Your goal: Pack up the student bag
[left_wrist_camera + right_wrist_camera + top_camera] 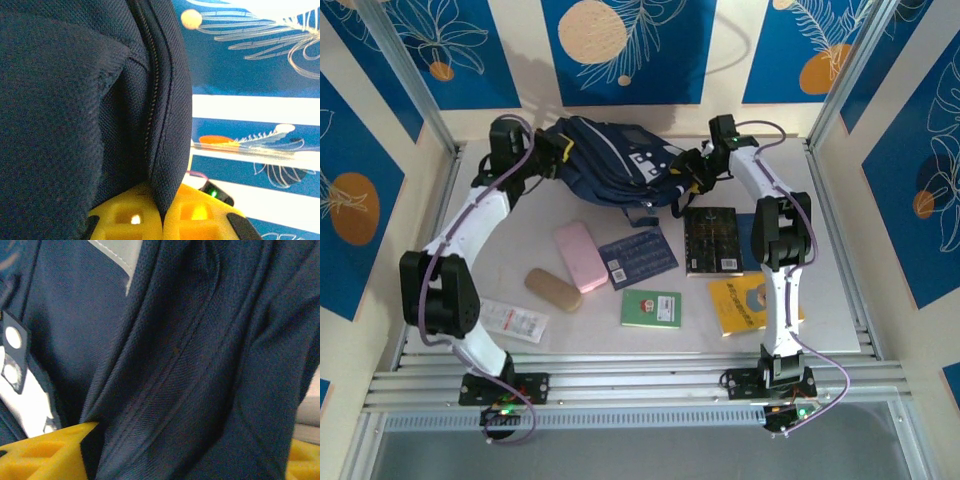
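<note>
The student bag (605, 160) is held up at its left end over the far middle of the surface (590, 335), strung between the ends of the left arm (470, 225) and the right arm (775, 230), its grey-white front patch turned toward the right. The left jaws meet the bag at its left end. In the left wrist view the two yellow fingers (197, 220) stand pressed together, and a zipped edge of the navy fabric (165, 125) runs down into the seam between them, so the left jaws are closed on the student bag. The right jaws meet the bag at its right end. In the right wrist view one yellow finger (45, 455) sits at the lower left and the other at the lower right corner, well apart, with folds of bag fabric (175, 365) filling the gap. Whether these jaws press on the fabric or merely straddle it cannot be told. Nearer the arm bases, apart from the bag, lie a pink case (582, 256), a tan case (553, 289), a black book (710, 240) and a green booklet (651, 308).
</note>
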`<state>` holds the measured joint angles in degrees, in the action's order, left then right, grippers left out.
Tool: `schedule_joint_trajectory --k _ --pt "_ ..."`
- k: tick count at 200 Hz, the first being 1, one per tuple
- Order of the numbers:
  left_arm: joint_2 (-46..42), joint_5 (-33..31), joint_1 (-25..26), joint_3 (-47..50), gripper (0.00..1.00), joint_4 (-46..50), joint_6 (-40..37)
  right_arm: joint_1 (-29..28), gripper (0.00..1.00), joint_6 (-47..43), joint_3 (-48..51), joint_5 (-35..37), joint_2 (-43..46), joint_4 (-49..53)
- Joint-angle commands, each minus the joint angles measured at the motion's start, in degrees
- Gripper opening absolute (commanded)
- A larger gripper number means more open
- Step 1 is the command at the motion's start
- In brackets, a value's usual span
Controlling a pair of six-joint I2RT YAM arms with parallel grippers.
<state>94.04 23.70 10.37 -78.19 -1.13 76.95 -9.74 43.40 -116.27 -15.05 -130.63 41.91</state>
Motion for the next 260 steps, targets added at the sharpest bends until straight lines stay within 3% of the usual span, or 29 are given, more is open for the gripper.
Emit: schedule_joint_trajectory --k 1,56,79,92,118,143,177,198,209,228,260 --pt "-6.8 4.1 5.2 3.2 0.0 -5.0 1.4 -0.3 0.72 -3.6 -5.4 -2.4 1.0 -1.1" --pt "-12.3 -0.2 12.3 14.4 0.0 -4.9 1.1 1.0 0.87 -10.5 -0.2 7.2 7.4 6.2" --pt "-13.8 -2.4 12.9 17.2 0.0 -3.8 1.0 -0.4 0.92 -12.7 6.9 16.4 13.3 6.8" --pt "-14.6 -3.9 13.3 18.6 0.0 -3.5 1.3 -0.6 0.92 -12.8 10.4 20.6 15.9 7.1" --pt "-15.3 -4.5 13.4 19.4 0.0 -1.7 1.3 0.5 0.86 -13.0 19.3 22.1 22.8 2.9" --pt "-16.0 -5.8 13.3 19.7 0.0 -0.1 1.0 1.0 0.87 -14.6 27.9 18.8 30.5 -5.3" --pt "-15.2 -3.2 13.3 18.3 0.0 -0.3 2.1 2.7 0.92 -14.1 26.5 7.9 30.1 -1.5" --pt "-16.4 -4.9 13.1 18.6 0.0 2.3 1.2 4.1 0.94 -10.3 26.8 11.4 29.5 3.6" --pt "-16.9 -5.4 12.9 19.6 0.0 1.7 1.7 5.9 0.94 -6.4 29.6 12.6 30.8 4.0" --pt "-16.7 -5.1 12.8 20.2 0.0 0.9 2.6 10.4 0.95 -0.1 37.6 8.2 34.6 -1.4" --pt "-16.6 -5.4 12.7 19.9 0.0 1.0 3.5 14.7 0.9 0.7 41.5 1.3 38.1 -5.3"
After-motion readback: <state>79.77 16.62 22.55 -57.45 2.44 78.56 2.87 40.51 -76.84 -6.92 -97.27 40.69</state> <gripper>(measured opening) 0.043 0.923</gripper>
